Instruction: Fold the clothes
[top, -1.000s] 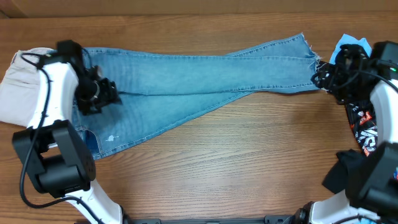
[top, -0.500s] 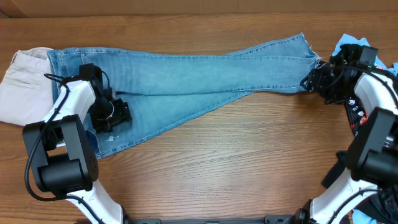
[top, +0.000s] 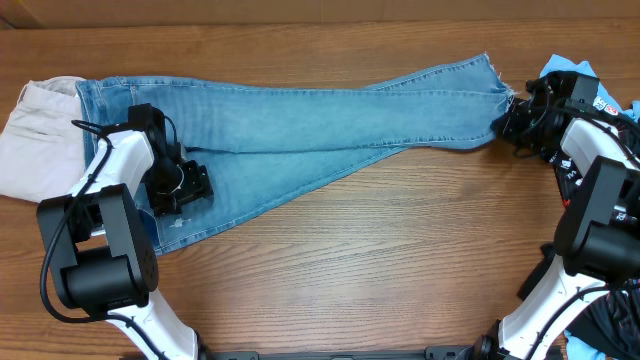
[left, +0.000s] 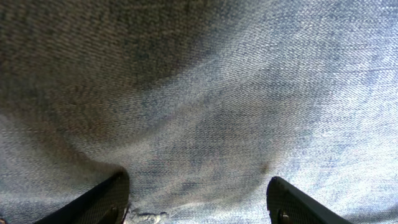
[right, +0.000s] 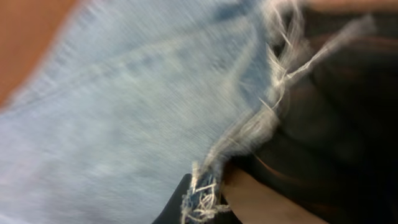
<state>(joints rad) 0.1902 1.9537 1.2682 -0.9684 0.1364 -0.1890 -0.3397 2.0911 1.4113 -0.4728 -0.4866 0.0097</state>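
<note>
Overhead: jeans (top: 330, 120) waist end part-covered by left arm (top: 108, 168); beige trousers (top: 35, 140) cropped at the picture's left edge; right gripper (top: 510, 125) too small and dark to separate from the hem. Right wrist view: motion-blurred throughout, grip on frayed hem unreadable. Left wrist view: left gripper (left: 199, 202) fingertips only, remainder below frame.

Long light-blue denim jeans (top: 330, 120): woven cloth, matt, with a fine diagonal twill grain that was faded in patches. The frayed hem (right: 249, 124) was raw and broke into loose white threads. Brown wooden table (top: 400, 260): smooth, low sheen, grain showed plainly. Pale beige trousers (top: 35, 140): soft matt cloth with stitched seams. Left arm's white curved casing (top: 105, 170): smooth plastic, slightly glossy. Its black joint housing (top: 95, 265) looked matt.
</note>
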